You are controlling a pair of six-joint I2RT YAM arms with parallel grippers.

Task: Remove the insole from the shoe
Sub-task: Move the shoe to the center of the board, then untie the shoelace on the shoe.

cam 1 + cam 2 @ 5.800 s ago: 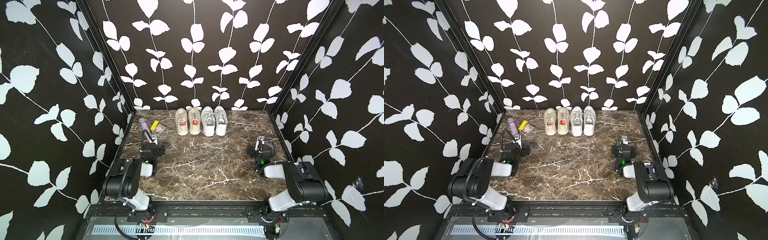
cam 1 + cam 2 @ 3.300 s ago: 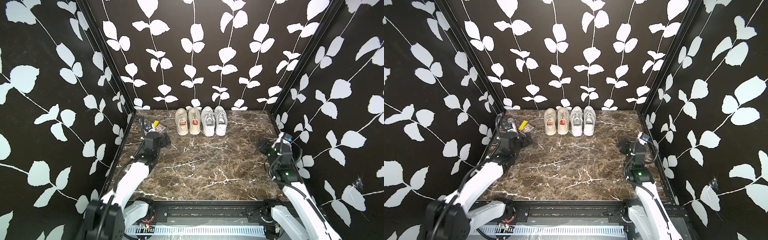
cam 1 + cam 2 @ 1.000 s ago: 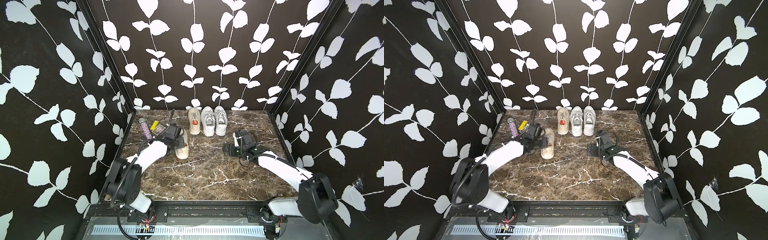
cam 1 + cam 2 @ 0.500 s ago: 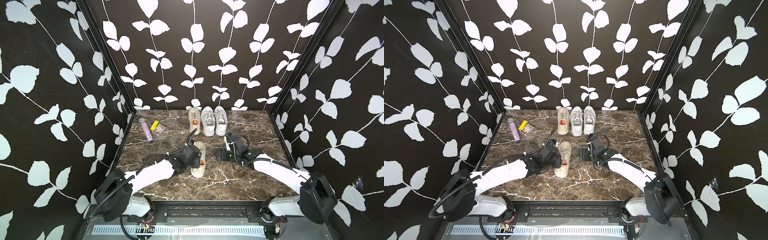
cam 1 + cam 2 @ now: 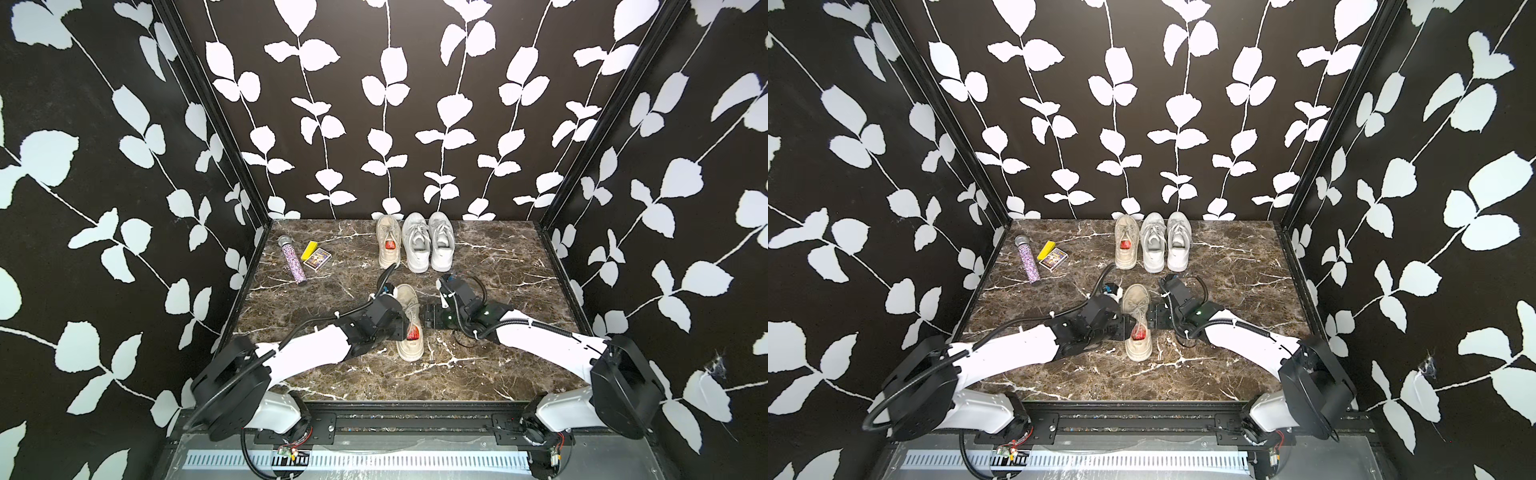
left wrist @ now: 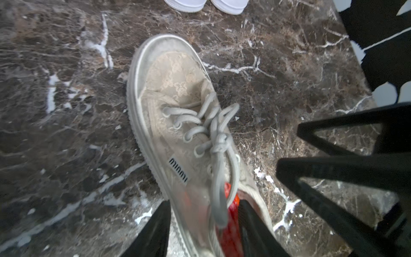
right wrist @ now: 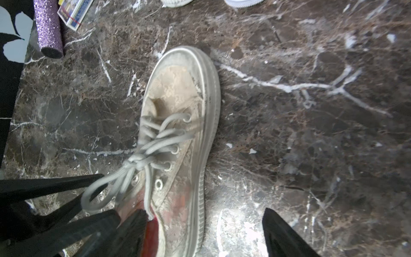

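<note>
Plainly, the shoe [image 5: 409, 300] holds its red insole [image 5: 414, 332]; left tool [image 6: 203, 202] and right tool [image 7: 204, 210] gape astride its walls, gripping nothing.

Staged robot test booth: leaf-print backdrop walls [image 5: 374, 124], marble-look tabletop [image 5: 498, 257], black mounting rail [image 5: 415, 420] along the front edge

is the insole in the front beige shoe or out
In: the red insole shows inside the opening of the beige shoe.
</note>
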